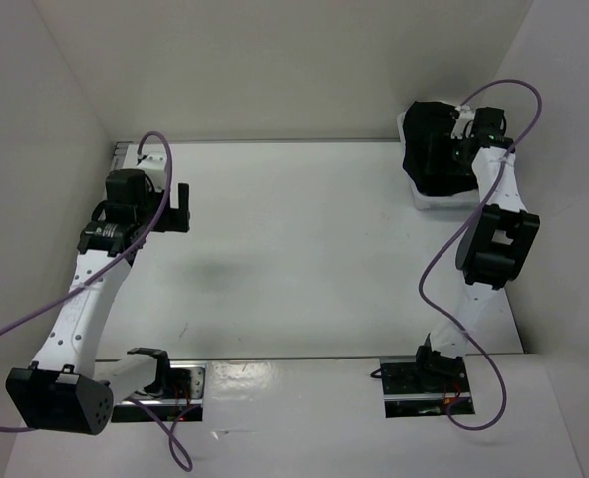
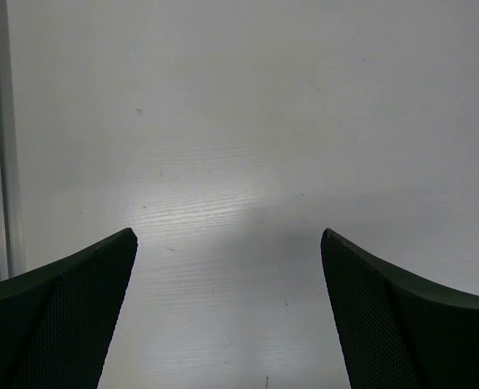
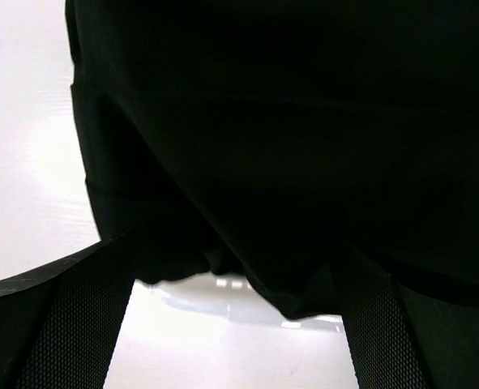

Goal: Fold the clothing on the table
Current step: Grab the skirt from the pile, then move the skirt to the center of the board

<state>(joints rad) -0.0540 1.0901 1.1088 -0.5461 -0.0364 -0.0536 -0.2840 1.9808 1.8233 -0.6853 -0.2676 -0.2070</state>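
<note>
The clothing [image 1: 432,149] is a bunched black heap at the back right, lying in a small white basket [image 1: 439,202]. My right gripper [image 1: 461,142] hovers over the heap's middle. In the right wrist view its jaws [image 3: 237,243] are open, and the dark fabric [image 3: 288,121] fills the picture, its lower fold hanging down to about the level of the fingertips. The basket's pale rim [image 3: 223,296] shows under that fold. My left gripper [image 1: 181,207] stands open over the bare table [image 1: 304,249] at the back left, with nothing between its fingers [image 2: 228,232].
White walls close in the table at the back and on both sides. A thin metal rail [image 2: 0,138] runs along the table's edge beside the left gripper. Purple cables [image 1: 443,259] loop from both arms.
</note>
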